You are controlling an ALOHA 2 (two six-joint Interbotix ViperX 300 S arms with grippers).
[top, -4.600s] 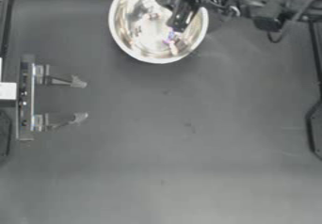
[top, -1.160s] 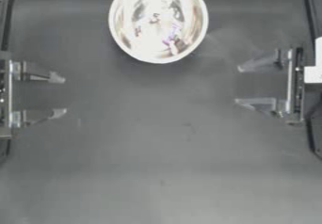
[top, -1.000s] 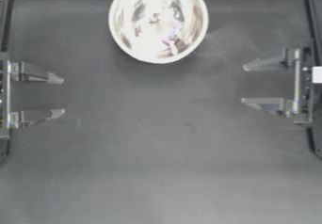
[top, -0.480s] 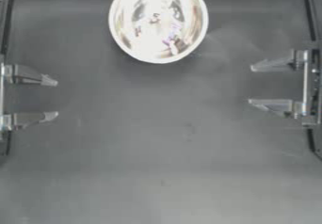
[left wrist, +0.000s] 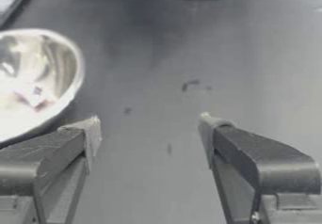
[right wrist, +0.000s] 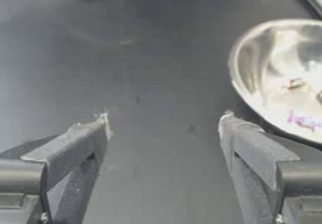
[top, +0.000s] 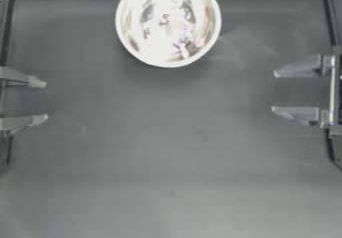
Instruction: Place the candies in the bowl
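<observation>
The left end effector [top: 30, 102] sits at the left edge of the tabletop [top: 174, 172], its two grey, wedge-shaped jaws spread wide with nothing between them; only the tips show from above, the rest cut off by the edge. In its wrist view the left end effector [left wrist: 148, 133] shows as blocky, matte jaws with pale worn tips, standing well apart over bare surface. The right end effector [top: 284, 92] rests at the right edge, likewise spread open and empty, its jaws joined to a thin vertical rail. From its own wrist camera the right end effector [right wrist: 164, 126] looks the same: dull grey, angular, gaping.

The tabletop is dark, flat and slightly mottled, with a few small scuff marks near the middle.

Farther off, at the far edge near the centre, stands the bowl [top: 130, 37], round, glossy and mirror-like, its wall full of bright reflections. The candies [top: 175, 34] lie inside it, on the bottom. They show only as small specks: a pink-purple streak [right wrist: 306, 120] and one or two reddish-marked bits [left wrist: 33, 96]. Reflections mix with them, so their count and any print on the wrappers cannot be made out.
</observation>
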